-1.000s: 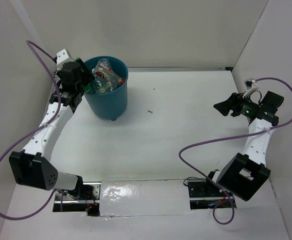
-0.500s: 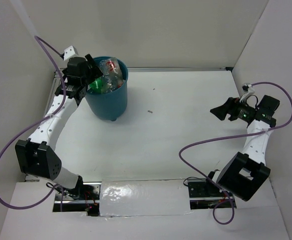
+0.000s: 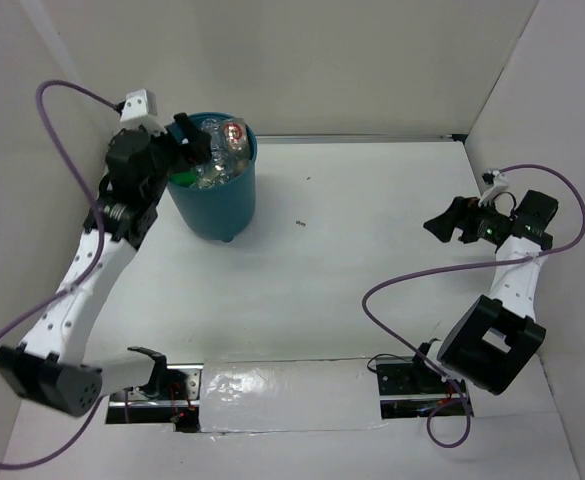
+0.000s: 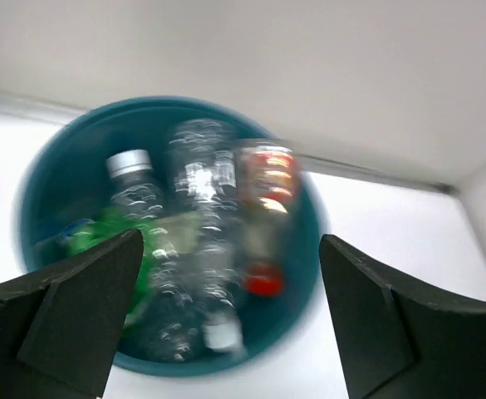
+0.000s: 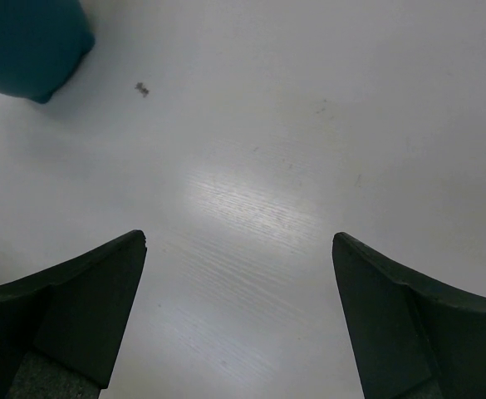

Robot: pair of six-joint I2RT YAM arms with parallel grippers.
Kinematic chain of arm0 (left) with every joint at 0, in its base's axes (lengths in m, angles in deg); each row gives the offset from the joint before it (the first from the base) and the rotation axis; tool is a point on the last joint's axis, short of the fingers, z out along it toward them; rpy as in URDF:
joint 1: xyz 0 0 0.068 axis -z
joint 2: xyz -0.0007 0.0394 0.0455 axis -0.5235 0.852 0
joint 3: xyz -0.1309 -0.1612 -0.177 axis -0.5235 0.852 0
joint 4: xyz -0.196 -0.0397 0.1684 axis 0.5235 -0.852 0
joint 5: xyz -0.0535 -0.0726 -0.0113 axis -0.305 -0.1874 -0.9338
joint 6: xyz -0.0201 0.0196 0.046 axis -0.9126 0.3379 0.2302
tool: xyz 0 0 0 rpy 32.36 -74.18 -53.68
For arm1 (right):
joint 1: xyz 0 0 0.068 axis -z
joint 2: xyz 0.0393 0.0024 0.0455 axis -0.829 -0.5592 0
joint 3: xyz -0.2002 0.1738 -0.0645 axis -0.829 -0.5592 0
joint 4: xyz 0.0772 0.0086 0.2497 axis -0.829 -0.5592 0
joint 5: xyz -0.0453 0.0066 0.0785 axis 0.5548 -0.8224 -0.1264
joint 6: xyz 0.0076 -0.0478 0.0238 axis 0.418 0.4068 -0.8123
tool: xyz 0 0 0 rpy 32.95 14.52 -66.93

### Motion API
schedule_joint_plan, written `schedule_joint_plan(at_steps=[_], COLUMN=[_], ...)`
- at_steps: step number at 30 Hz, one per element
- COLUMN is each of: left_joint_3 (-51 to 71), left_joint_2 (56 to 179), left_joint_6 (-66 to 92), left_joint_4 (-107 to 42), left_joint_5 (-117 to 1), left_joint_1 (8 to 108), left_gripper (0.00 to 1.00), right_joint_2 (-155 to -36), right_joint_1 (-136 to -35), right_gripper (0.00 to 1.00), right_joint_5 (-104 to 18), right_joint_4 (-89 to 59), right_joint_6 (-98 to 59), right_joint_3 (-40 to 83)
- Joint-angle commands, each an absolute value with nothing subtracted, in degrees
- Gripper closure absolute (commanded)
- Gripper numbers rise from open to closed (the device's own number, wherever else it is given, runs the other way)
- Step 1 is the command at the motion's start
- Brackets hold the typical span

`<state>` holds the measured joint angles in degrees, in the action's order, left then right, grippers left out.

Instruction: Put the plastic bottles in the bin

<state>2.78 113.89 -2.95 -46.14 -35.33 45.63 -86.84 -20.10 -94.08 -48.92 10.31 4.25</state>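
Top view first: the bin (image 3: pixel 215 205) is found at the far left of the table (image 3: pixel 352 260), and the plastic bottles (image 3: pixel 217 160) are piled inside it, a couple poking up to the rim. The left gripper (image 3: pixel 187 140) is held over the bin's left rim with jaws spread wide, nothing gripped. The right gripper (image 3: pixel 450 222) is parked way over on the right, well apart from the bin, jaws spread too and empty. No loose bottle is spotted on the table, so the job is judged pretty much done, with only the pull-away to be handled.

Left wrist view (a bit blurry): the bin is looked straight into. A white-capped clear bottle (image 4: pixel 135 195), a green bottle (image 4: pixel 110 237) and a red-capped bottle (image 4: pixel 263 216) are made out among the heap. Nothing is caught between the black fingers (image 4: pixel 85 307). For a clean finish, the gripper is best lifted straight up before being swung away, so the rim isn't clipped and the top bottles aren't flicked out.

Right wrist view: only bare table, a small dark speck (image 5: pixel 142 88) and a corner of the bin at far left are shown. Nothing's to be grabbed here, so this arm is best kept parked.
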Motion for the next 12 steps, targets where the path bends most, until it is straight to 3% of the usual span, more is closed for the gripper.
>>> schedule_joint_plan(at_steps=[1,5,12], left_joint_3=[11.6,22.0,33.9], left_joint_2=[105.1,100.1,98.2], left_joint_6=[7.8,11.3,10.9], left_joint_4=[-34.0,-30.9,-30.1], left_joint_5=[-51.3,-59.5,-51.7], left_joint_1=[50.2,57.9,68.7], left_gripper=[0.00,0.00,0.00], right_joint_2=[-87.4,-84.6,-80.4], right_joint_1=[-19.8,-19.8,-19.8], right_gripper=[0.00,0.00,0.00], right_joint_5=[-86.0,-74.4,-59.8], right_joint_4=[-50.3,-43.5,-35.6], right_joint_6=[12.5,8.9,1.5], right_joint_3=[6.5,4.6,3.1])
